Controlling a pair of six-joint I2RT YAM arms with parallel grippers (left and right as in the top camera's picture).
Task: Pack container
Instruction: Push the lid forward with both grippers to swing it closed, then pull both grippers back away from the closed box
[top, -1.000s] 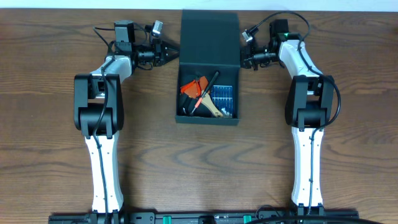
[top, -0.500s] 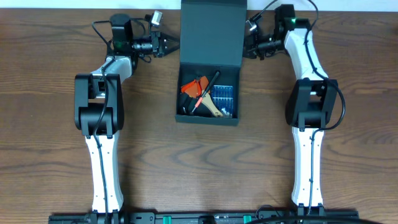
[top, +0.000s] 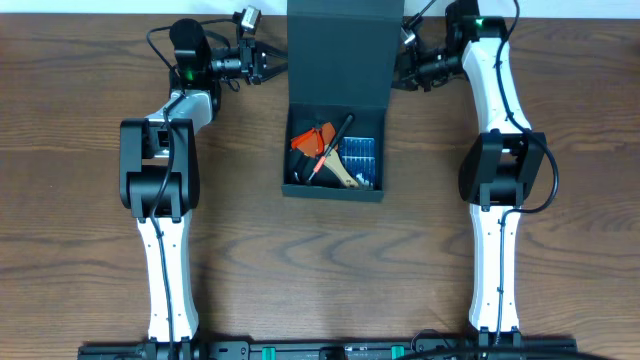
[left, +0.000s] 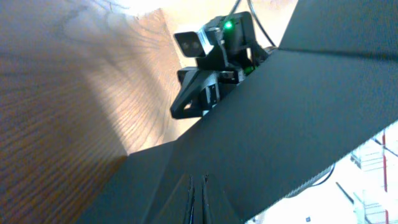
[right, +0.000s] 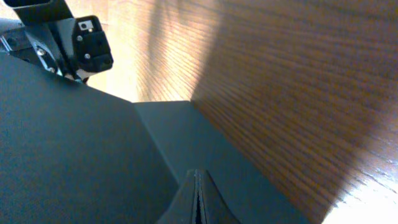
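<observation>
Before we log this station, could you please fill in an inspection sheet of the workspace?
Surface: brown wood-grain table.
Job's things: dark teal-black square cardboard container, flap lid raised; orange tool, blue case, slim black tool inside.
Clutter: nothing seen.
Grippers: left gripper and right gripper shut, at the lid's side edges.
Cables: black cables loop at both wrists.
Surroundings: pale strip beyond the far edge.

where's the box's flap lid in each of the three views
Overhead: the flap lid is at top centre, reaching the picture's upper edge.
Left wrist: the flap lid is the dark panel filling the right and bottom.
Right wrist: the flap lid is the dark panel filling the lower left.
Shared landmark: the wood table, beside it in all three.
</observation>
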